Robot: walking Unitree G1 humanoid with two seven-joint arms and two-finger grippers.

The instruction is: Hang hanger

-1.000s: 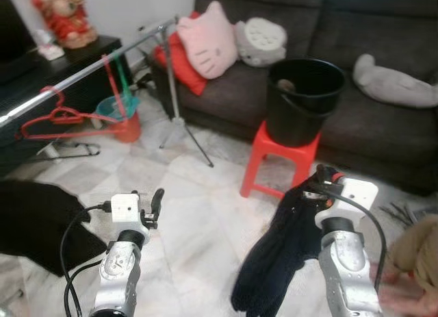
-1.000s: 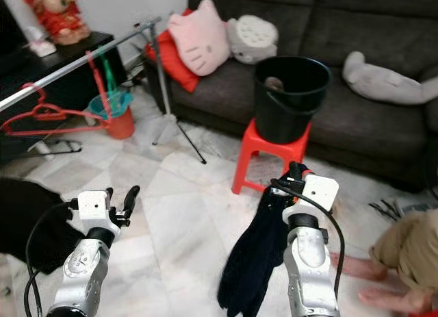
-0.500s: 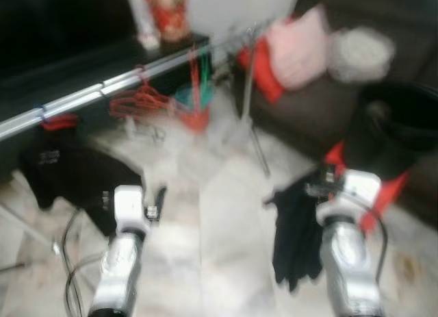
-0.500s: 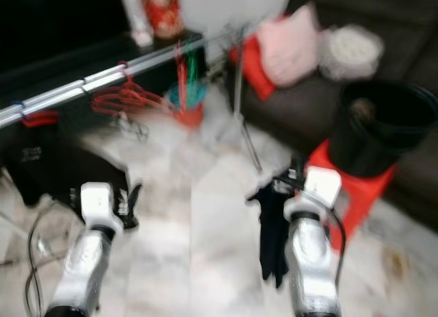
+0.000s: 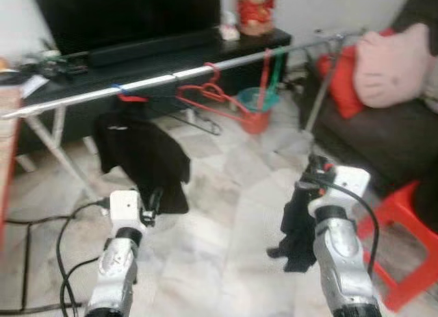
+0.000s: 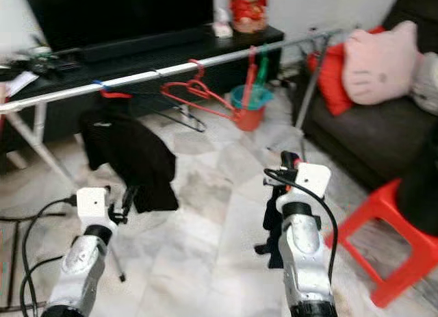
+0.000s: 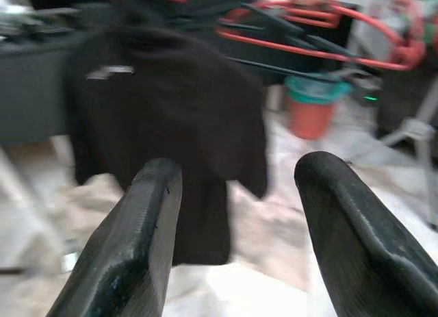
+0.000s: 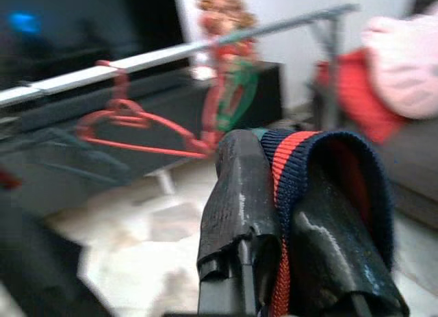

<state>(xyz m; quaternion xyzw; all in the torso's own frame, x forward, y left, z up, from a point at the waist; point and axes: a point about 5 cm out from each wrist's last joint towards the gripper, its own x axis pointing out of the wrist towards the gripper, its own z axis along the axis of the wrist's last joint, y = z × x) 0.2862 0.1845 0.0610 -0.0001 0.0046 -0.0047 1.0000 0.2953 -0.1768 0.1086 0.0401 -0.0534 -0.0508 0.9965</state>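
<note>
Swinging round to its left, the head camera has traded the sofa and black bucket of a second ago for a long silver rail (image 5: 171,77) crossing the upper half of the frame in front of a dark TV desk (image 5: 157,53). Low at the right, the right gripper (image 5: 311,170) has its jaws clamped on a dark navy garment (image 5: 295,224) with a red-striped collar, which hangs down beside the silver forearm above the pale floor (image 5: 226,194). Low at the left, the left gripper (image 5: 156,199) is held forward with its jaws apart and nothing between them. On the rail hang a black shirt (image 5: 140,153) at centre left, an empty red hanger (image 5: 209,98) near the middle, and red and green hangers (image 5: 270,64) further right. An orange bucket (image 5: 256,115) stands on the floor below them, and a pink cushion (image 5: 393,64) lies at the upper right.
</note>
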